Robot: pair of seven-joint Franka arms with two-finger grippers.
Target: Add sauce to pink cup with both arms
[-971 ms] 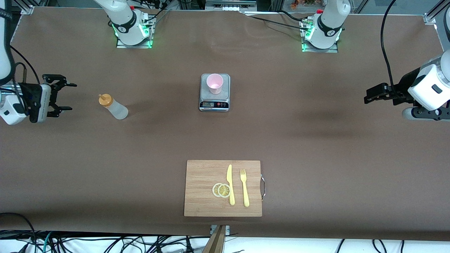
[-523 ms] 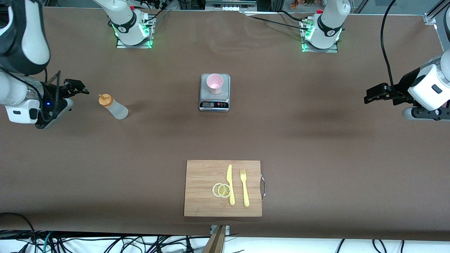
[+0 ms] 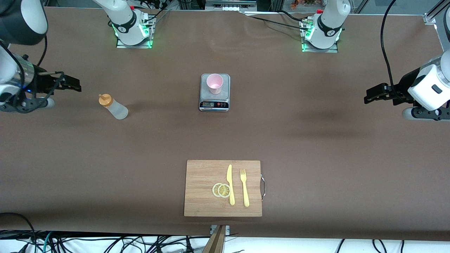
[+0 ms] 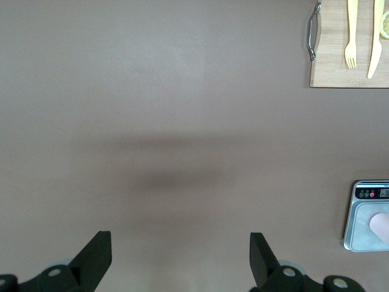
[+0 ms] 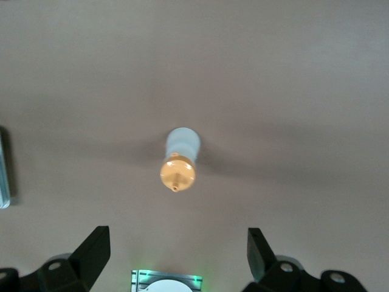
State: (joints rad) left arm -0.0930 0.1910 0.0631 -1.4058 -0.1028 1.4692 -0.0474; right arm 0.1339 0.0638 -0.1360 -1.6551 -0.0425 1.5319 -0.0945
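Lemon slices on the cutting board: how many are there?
2. Both lemon slices lie overlapping on the wooden cutting board, beside the yellow knife, toward the right arm's end. Nothing suggests more hidden underneath.

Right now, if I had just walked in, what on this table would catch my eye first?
Probably the pink cup standing on a small grey scale mid-table, and the sauce bottle with its orange cap toward the right arm's end. Nearer the front camera, a wooden board carries lemon slices, a yellow knife and a fork.
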